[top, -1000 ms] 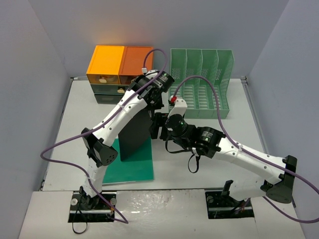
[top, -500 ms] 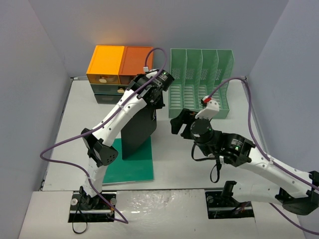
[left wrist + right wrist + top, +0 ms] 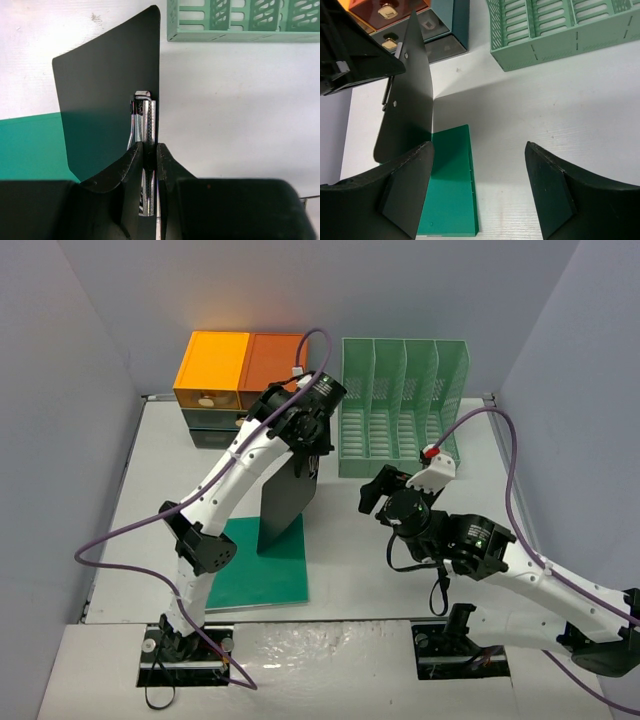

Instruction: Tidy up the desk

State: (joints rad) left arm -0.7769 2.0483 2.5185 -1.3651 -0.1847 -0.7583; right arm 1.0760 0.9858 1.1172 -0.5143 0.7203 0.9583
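The left hand (image 3: 150, 150) was clamped shut on the metal clip (image 3: 144, 112) of a black clipboard (image 3: 110, 110), holding it upright on edge above a flat green board (image 3: 250, 578) lying on the white bench (image 3: 360, 580); whether the clipboard's lower edge touched the board could not be told. The right hand (image 3: 380, 487) hung over bare bench just right of the clipboard, its jaws spread wide around nothing. The bench stretched beneath both arms, carrying a green file rack (image 3: 400, 405) and an orange-topped drawer unit (image 3: 235, 375) along its far edge.
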